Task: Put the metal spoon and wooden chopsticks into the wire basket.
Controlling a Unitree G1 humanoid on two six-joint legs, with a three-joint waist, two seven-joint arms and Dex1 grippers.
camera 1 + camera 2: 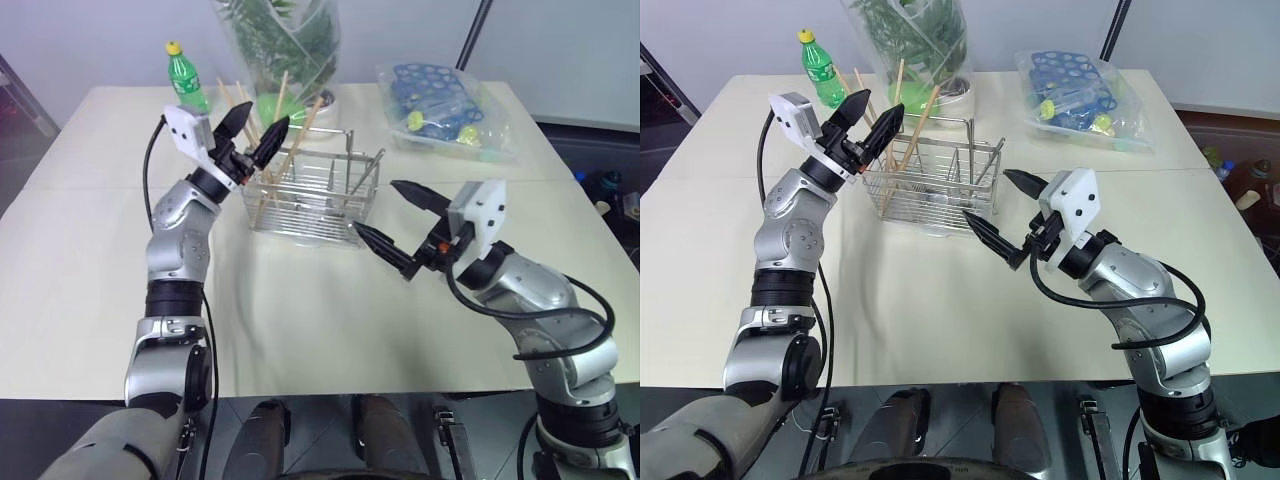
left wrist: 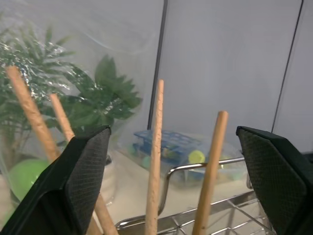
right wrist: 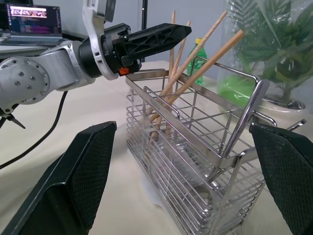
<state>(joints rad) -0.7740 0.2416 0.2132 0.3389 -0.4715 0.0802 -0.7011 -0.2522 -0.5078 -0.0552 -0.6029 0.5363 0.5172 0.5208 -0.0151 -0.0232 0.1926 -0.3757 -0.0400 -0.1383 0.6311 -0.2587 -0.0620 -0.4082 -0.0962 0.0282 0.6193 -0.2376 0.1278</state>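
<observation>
wooden chopsticks (image 3: pixel 195 58) in wire basket (image 3: pixel 205 147); laptop (image 3: pixel 32 19) behind.

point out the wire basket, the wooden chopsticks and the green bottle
wire basket (image 3: pixel 195 161), right wrist view, near gridded side wall
wooden chopsticks (image 2: pixel 155 161), left wrist view, shaft of the middle stick
green bottle (image 1: pixel 186 80), left eye view, its body

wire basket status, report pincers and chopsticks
Both pincers open and empty: left pincer above the shiny chrome wire basket, right pincer beside it. Pale wooden chopsticks stand inside. Metal spoon not made out. Nothing blocking.
</observation>
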